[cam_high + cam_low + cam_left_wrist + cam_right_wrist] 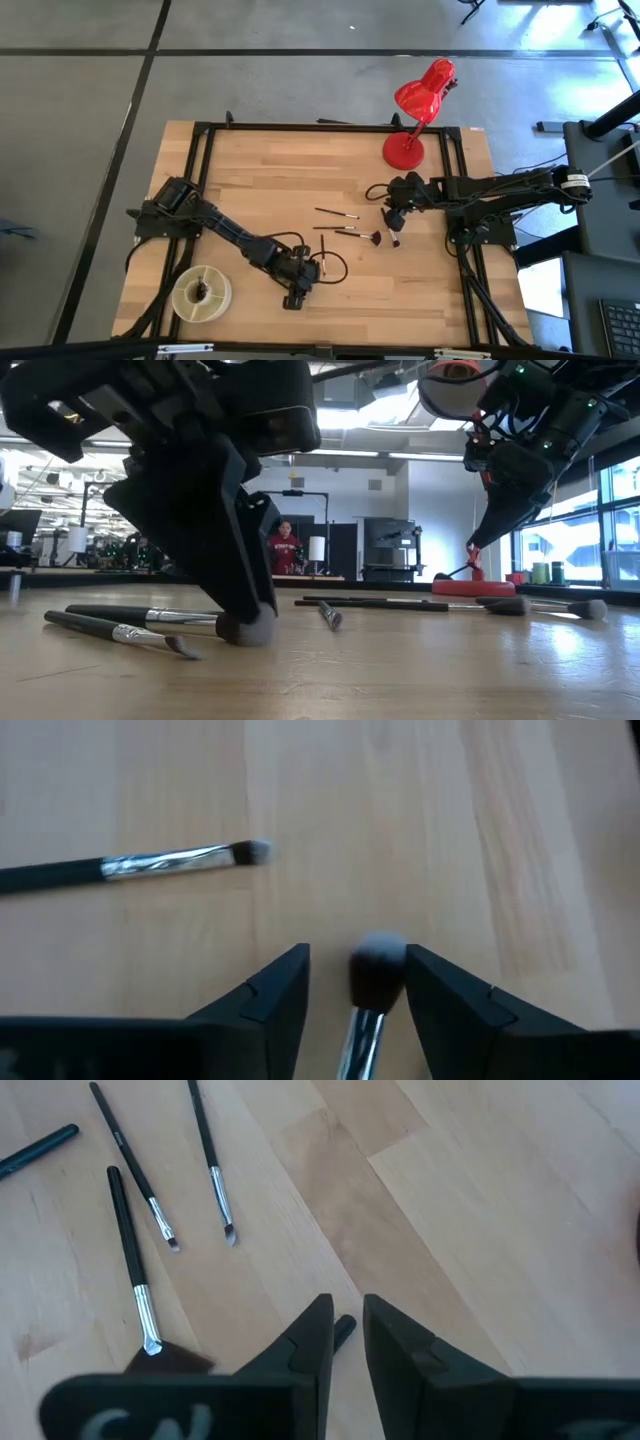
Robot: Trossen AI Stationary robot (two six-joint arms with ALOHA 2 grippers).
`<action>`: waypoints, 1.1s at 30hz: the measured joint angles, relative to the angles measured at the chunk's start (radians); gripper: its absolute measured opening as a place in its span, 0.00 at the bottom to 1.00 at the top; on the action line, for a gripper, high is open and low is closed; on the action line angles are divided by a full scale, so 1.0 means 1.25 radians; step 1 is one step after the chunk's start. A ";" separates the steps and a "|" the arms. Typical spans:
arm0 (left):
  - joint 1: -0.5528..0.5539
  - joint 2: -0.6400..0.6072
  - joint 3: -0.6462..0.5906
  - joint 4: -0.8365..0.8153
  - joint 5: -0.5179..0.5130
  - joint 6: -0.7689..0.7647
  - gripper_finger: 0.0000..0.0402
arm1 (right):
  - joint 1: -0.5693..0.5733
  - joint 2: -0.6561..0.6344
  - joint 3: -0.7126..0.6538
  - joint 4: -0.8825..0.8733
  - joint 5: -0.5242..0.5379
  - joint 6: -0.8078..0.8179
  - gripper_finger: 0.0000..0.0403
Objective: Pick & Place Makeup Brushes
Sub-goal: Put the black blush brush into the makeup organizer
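One brush between the left fingers, not yet pinched

I have the left gripper (300, 272) low in the lower middle of the overhead frame, fingers spread with a fluffy-tipped brush (375, 982) lying between them. In the left wrist view its silver collar and handle run back under the wrist, so its long axis lines up with the gripper's reach and the fingers (275, 990) straddle it, a gap showing only on the left. The floor-level view shows the fingertips down at the wood beside the tuft. To my eye, closing squarely across the handle is what the next move needs.

A second brush (150, 866) lies crosswise just beyond, apart from the fingers. Four more brushes (340, 225) lie in the centre of the table, nearer the right gripper (393, 225), which hangs above them at centre right with its fingers narrow and nothing visibly held.

A round white holder (201, 293) sits at lower left, near the left arm's base, with open board between. The red lamp (415, 110) stands well clear at upper right.
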 joint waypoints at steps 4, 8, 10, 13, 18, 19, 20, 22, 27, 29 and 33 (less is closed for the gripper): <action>0.000 0.008 0.000 0.001 0.015 0.000 0.35 | 0.000 0.000 0.000 -0.005 0.000 0.000 0.15; -0.001 0.008 0.000 0.013 0.019 -0.005 0.26 | 0.000 0.000 0.000 -0.006 0.000 0.000 0.15; -0.001 0.008 0.000 0.025 0.020 -0.014 0.19 | 0.000 0.000 0.000 -0.006 0.000 0.001 0.15; 0.002 0.008 0.000 0.024 0.020 -0.021 0.08 | 0.000 0.000 0.000 -0.006 0.000 0.001 0.15; 0.004 0.004 0.000 0.023 -0.002 -0.053 0.02 | 0.000 0.000 0.000 -0.006 0.000 0.002 0.15; 0.004 0.003 0.000 0.025 -0.010 -0.064 0.02 | 0.000 0.000 0.000 -0.006 0.000 0.002 0.15; 0.002 0.001 0.000 0.024 -0.020 -0.076 0.01 | 0.000 0.000 0.000 -0.006 0.000 0.002 0.15; -0.005 -0.012 0.000 0.005 -0.048 -0.111 0.01 | 0.000 0.000 0.000 -0.006 0.000 0.002 0.15; -0.041 -0.120 0.000 -0.103 -0.156 -0.230 0.01 | 0.000 0.000 0.000 -0.012 0.000 0.002 0.15; -0.068 -0.185 0.000 -0.172 -0.244 -0.287 0.01 | 0.000 0.000 0.000 -0.012 0.000 0.003 0.15; -0.154 -0.316 -0.001 -0.323 -0.418 -0.406 0.01 | 0.000 0.000 0.000 -0.018 -0.001 0.013 0.15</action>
